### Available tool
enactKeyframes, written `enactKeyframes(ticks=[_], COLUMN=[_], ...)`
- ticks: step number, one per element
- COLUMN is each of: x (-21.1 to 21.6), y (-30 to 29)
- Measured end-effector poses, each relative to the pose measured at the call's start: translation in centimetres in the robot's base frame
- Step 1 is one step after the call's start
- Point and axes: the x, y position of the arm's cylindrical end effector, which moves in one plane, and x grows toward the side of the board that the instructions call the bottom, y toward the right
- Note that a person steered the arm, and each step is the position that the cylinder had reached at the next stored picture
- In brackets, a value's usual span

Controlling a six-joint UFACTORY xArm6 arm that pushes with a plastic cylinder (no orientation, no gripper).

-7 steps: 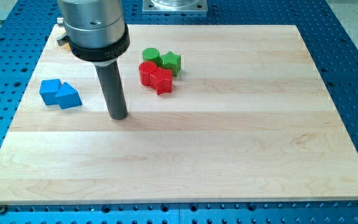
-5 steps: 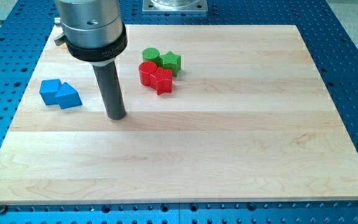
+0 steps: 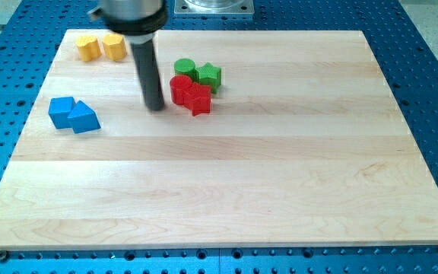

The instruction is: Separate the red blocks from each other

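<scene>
Red blocks, the cylinder (image 3: 180, 87) and star (image 3: 198, 98), sit touching, far-centre by the greens. My tip (image 3: 156, 106) has swung up from nearer-left, now just left of them — no jaws here, push imminent.

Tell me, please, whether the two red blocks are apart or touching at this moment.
Touching: the red cylinder and red star block show no gap. My tip stands just to their left, no contact visible.

Arm housing (image 3: 131, 14) blurred, cropped at top
</scene>
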Motion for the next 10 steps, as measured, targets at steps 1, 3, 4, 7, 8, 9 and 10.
enactKeyframes(ticks=[1,3,4,7,8,9,10], x=[-0.4,1.6,1.6,5.9,5.9,4.8,5.6], y=[1.3,16.0,12.3,10.9,16.8,20.0,15.1])
